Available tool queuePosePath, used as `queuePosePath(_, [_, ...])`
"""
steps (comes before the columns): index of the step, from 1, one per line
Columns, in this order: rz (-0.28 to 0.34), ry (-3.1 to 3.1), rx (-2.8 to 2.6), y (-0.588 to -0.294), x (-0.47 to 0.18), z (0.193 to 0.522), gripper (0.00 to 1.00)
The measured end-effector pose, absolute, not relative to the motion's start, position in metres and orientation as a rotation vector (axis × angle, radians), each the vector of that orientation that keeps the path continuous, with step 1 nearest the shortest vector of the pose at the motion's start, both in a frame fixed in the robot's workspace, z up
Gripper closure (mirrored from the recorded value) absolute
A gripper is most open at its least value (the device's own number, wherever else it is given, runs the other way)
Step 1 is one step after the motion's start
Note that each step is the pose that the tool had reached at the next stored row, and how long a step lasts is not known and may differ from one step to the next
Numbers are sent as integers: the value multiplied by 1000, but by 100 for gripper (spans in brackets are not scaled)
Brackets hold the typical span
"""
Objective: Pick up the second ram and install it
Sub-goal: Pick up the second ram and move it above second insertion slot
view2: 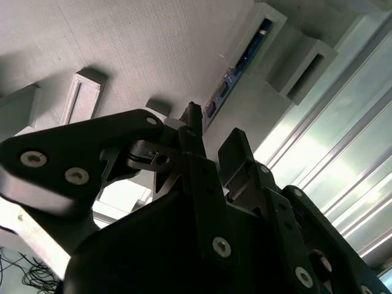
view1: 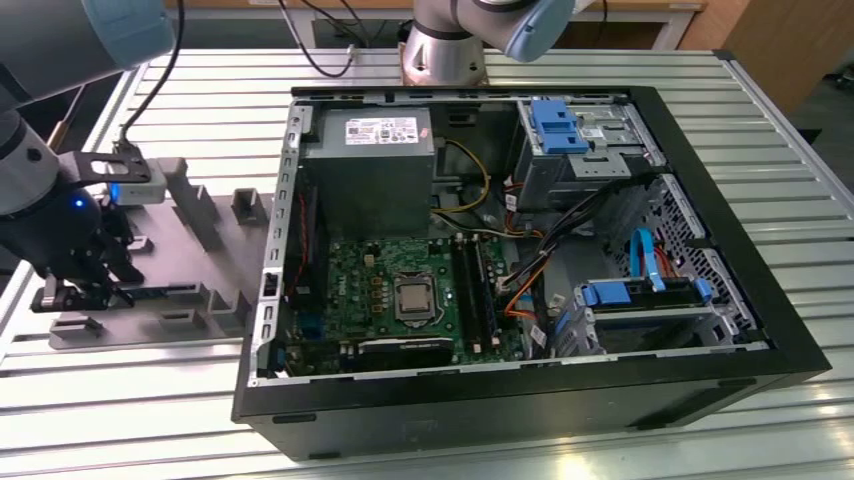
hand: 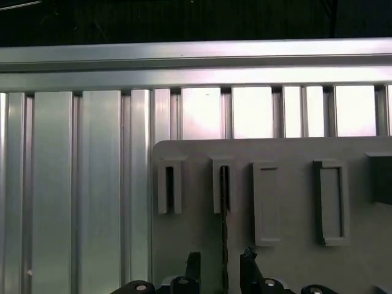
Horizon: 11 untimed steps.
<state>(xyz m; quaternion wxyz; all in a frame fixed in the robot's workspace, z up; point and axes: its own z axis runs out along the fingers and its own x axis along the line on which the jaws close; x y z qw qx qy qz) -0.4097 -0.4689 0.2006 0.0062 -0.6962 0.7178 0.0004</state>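
Observation:
The second ram is a thin dark-blue stick standing on edge in a slot of the grey holder plate at the exterior view's left. In the first wrist view the ram shows edge-on as a dark line. My gripper is low over the plate with one finger on each side of the stick and a gap to both, so it is open. The exterior view has the gripper at the plate's near end, beside the ram. In the second wrist view the gripper straddles the stick's near end.
An open black computer case lies to the exterior view's right of the plate, with a green motherboard, memory slots, a grey power supply and blue drive brackets. All rest on a slatted aluminium table.

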Motion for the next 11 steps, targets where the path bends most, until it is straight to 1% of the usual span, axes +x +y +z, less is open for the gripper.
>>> queuePosePath(2, [1, 2246, -2178, -469, -410, 200, 62])
queuePosePath(3, [1, 2246, -2178, -469, -410, 200, 69])
queuePosePath(11, [5, 2244, -2177, -469, -411, 197, 69])
